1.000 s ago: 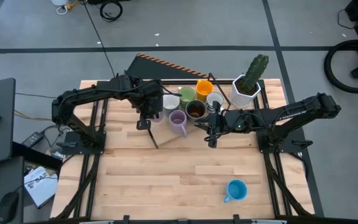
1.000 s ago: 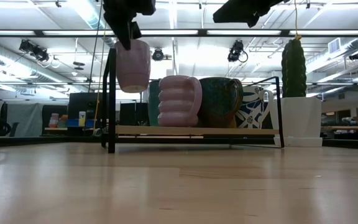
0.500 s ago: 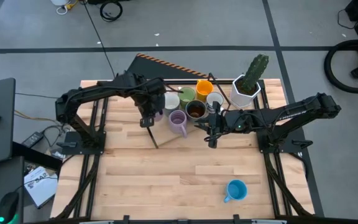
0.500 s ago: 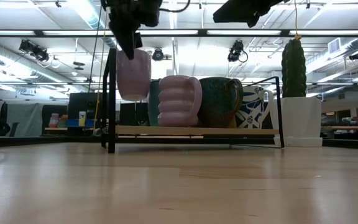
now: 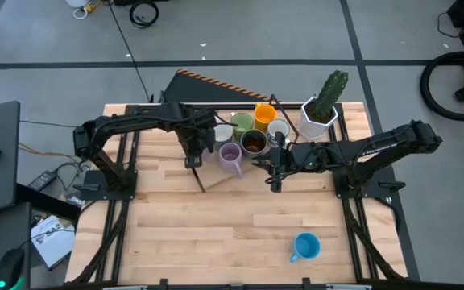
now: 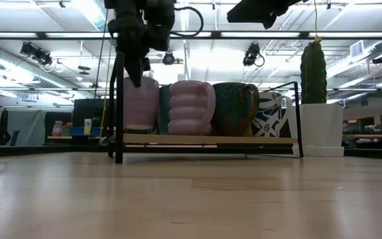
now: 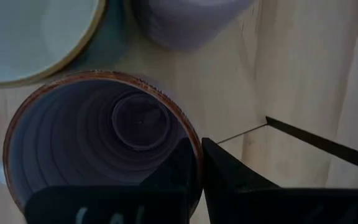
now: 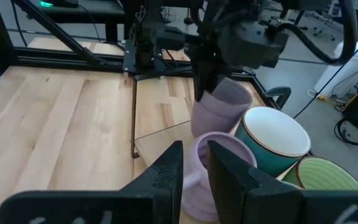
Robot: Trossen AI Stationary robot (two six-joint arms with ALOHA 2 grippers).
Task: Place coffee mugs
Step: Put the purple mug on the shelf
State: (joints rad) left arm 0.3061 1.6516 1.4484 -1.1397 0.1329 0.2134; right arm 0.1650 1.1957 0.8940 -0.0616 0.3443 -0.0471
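A smooth lilac mug [image 6: 141, 103] stands at the left end of a wooden tray [image 6: 244, 139] with a black wire frame. My left gripper [image 7: 199, 168] is shut on it from above [image 5: 192, 159]. Beside it on the tray are a ribbed lilac mug [image 6: 191, 106], a brown mug [image 5: 254, 142], and white [image 5: 221, 130], green [image 5: 242, 123], orange [image 5: 264, 113] and patterned white [image 5: 278, 129] mugs. A blue mug [image 5: 305, 246] sits alone near the table's near right. My right gripper [image 8: 194, 163] hovers high over the tray's near edge [image 5: 274, 171], fingers narrowly open, touching nothing. My left gripper pinches the smooth lilac mug's wall at its rim [image 7: 190, 134], with one finger [image 7: 179, 171] inside the cup and the other [image 7: 229, 180] outside. The fingers come from above, pointing down. The mug is upright, its base down at the tray's board [image 6: 140, 130].
A white faceted pot with a cactus [image 5: 322, 105] stands at the tray's far right corner. The tray's black frame post [image 6: 119, 106] rises just left of the held mug. Bare wooden table [image 5: 232, 225] stretches toward the near edge.
My left gripper has come down and shifted slightly toward the other mugs, carrying the smooth lilac mug from hanging above the tray down to the tray board beside the ribbed lilac mug. Its hold has stayed shut.
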